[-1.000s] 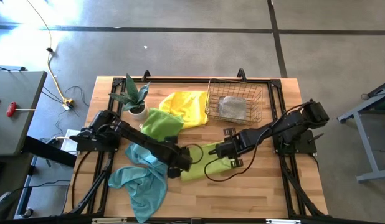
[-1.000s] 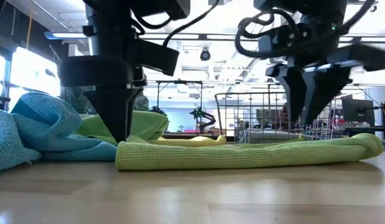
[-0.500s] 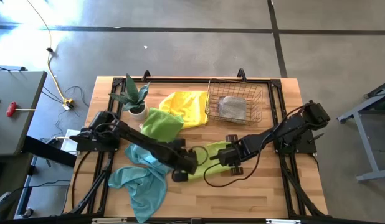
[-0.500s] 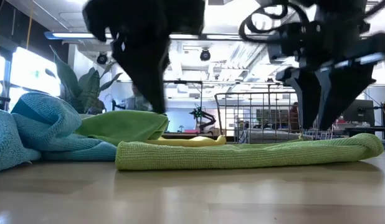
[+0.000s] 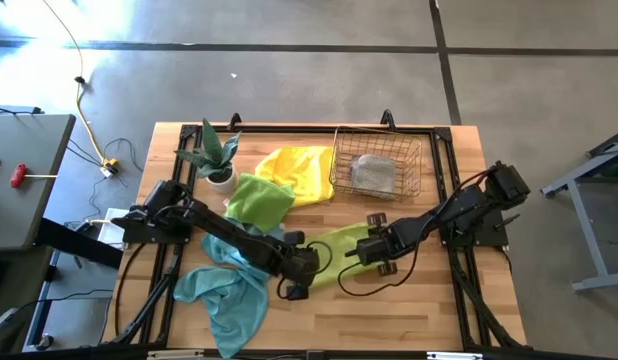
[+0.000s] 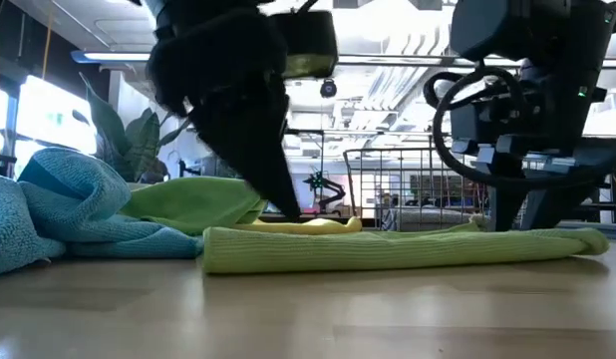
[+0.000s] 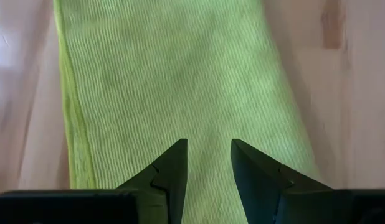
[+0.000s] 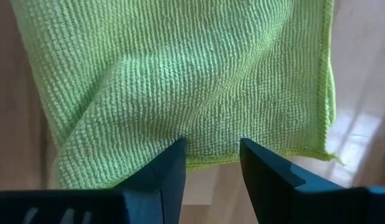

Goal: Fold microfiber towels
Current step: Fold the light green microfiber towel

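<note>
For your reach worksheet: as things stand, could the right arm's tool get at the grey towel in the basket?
Probably yes. The basket is open on top, the grey towel lies alone inside, and nothing sits between it and the right tool, now over the lime towel.

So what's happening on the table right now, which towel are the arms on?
Both arms are over the lime green towel lying folded into a long strip near the table's middle. The left gripper is open above one end, the right gripper open at the other end's edge; neither is pinching cloth. A teal towel lies crumpled beside the left arm, another green towel and a yellow towel are heaped behind, and a grey towel sits in the wire basket.
</note>
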Robot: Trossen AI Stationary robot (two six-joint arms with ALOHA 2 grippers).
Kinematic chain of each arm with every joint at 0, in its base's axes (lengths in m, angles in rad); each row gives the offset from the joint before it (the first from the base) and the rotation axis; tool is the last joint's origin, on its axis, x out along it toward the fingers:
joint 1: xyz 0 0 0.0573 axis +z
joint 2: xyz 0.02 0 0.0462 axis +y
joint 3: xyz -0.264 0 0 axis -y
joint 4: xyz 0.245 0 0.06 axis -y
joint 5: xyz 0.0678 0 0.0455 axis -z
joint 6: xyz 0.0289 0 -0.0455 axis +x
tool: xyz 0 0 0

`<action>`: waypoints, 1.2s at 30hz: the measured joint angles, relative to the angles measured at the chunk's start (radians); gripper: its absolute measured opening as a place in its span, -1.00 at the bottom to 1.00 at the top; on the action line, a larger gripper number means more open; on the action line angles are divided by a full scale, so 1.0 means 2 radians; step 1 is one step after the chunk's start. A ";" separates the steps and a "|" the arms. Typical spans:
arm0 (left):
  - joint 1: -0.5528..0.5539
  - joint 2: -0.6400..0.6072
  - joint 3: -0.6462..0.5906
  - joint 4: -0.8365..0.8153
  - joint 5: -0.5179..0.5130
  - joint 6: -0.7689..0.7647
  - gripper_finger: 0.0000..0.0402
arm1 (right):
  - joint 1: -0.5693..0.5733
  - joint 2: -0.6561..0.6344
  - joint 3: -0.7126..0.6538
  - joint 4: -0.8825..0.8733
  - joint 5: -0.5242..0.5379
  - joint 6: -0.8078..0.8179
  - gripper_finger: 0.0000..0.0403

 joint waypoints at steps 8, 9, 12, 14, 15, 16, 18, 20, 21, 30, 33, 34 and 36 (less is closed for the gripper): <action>0.000 0.000 -0.036 0.014 0.000 -0.044 -0.43 | -0.010 0.000 0.000 0.005 0.029 -0.031 -0.29; 0.000 0.002 -0.042 0.017 0.000 -0.053 -0.43 | -0.012 0.000 0.000 0.005 0.029 -0.030 -0.29; -0.003 0.004 -0.049 0.023 0.001 -0.069 -0.43 | -0.015 0.000 0.000 0.005 0.031 -0.039 -0.29; -0.006 0.003 -0.052 0.025 0.003 -0.071 -0.43 | -0.016 0.000 0.000 0.005 0.038 -0.049 -0.29; -0.007 0.003 -0.053 0.025 0.004 -0.071 -0.43 | -0.016 0.000 0.000 0.004 0.047 -0.055 -0.29; -0.009 0.003 -0.053 0.024 0.004 -0.071 -0.43 | -0.017 0.000 0.000 0.002 0.056 -0.065 -0.29; -0.012 0.002 -0.053 0.019 0.004 -0.069 -0.43 | -0.019 0.000 0.000 -0.001 0.083 -0.083 -0.29; -0.014 0.002 -0.053 0.018 0.005 -0.064 -0.43 | -0.022 0.000 0.000 -0.003 0.120 -0.094 -0.29; -0.015 0.002 -0.053 0.017 0.005 -0.064 -0.43 | -0.022 0.000 0.000 -0.007 0.139 -0.096 -0.29; -0.013 0.002 -0.054 0.018 0.002 -0.059 -0.43 | -0.008 0.000 0.054 -0.043 0.064 -0.023 -0.39; -0.011 0.003 -0.054 0.018 0.002 -0.058 -0.43 | 0.004 0.000 0.068 -0.026 0.004 0.001 -0.43; -0.011 0.003 -0.054 0.018 0.002 -0.058 -0.43 | 0.008 0.000 0.068 -0.020 -0.011 0.007 -0.45; -0.011 0.003 -0.054 0.018 0.002 -0.058 -0.43 | 0.015 0.000 0.062 -0.004 -0.035 0.014 -0.46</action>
